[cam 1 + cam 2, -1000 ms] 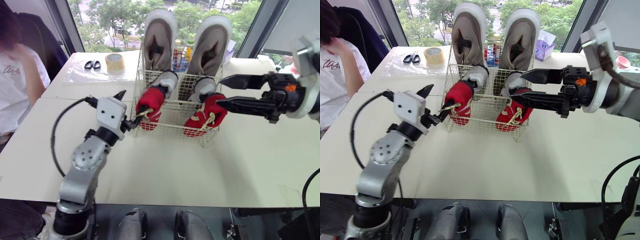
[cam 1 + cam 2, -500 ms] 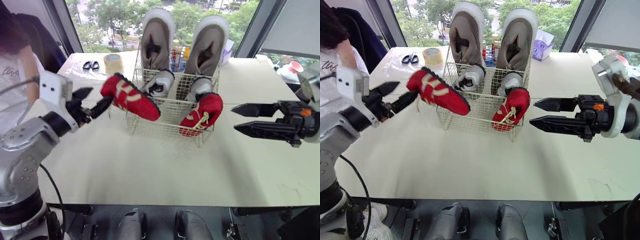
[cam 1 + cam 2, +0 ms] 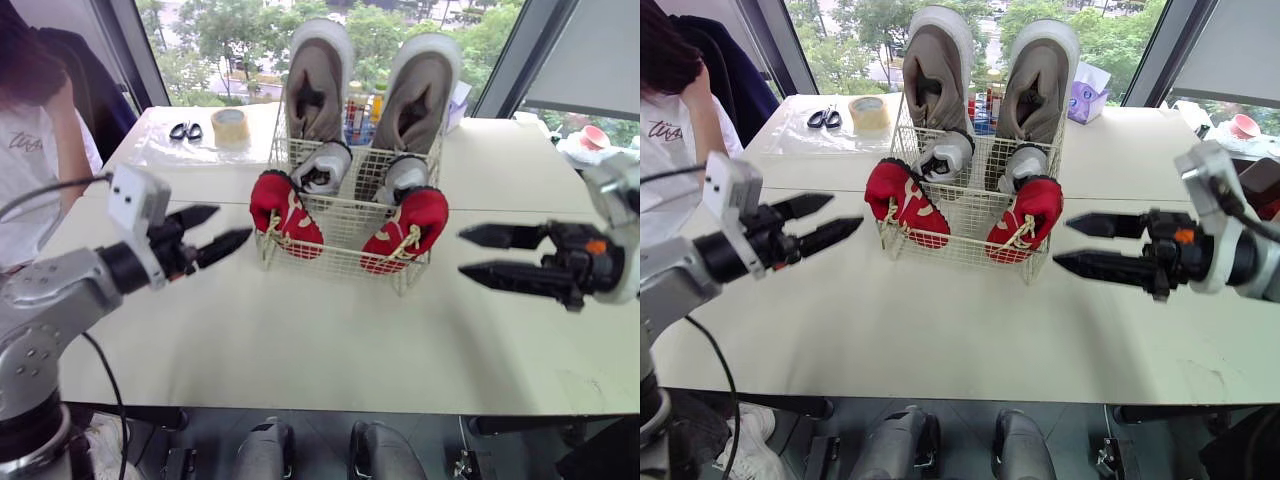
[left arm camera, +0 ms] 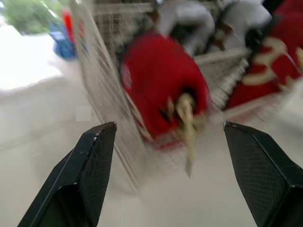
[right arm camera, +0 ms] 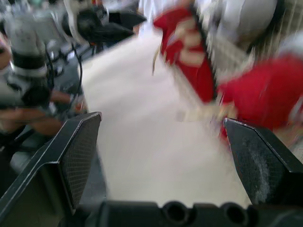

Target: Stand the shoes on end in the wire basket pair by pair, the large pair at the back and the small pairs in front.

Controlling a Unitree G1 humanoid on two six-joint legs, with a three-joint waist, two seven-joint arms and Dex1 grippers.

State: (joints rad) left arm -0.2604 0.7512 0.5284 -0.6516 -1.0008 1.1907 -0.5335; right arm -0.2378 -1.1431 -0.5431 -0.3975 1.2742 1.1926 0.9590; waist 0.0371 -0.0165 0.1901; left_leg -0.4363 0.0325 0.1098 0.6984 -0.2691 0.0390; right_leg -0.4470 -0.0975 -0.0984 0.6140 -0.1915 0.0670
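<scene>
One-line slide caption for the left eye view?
Left gripper and right gripper, both open, flank a wire basket: tan shoes upright at back, grey pair mid, red pair in front.

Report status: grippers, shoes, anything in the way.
Both grippers open, empty: left gripper left of wire basket, right gripper to its right. Large pair upright at back, grey pair ahead, red pair leaning at front rim. Scissors, tape far off.

Red shoes (image 3: 287, 213), perhaps cream laces (image 3: 405, 240)
</scene>
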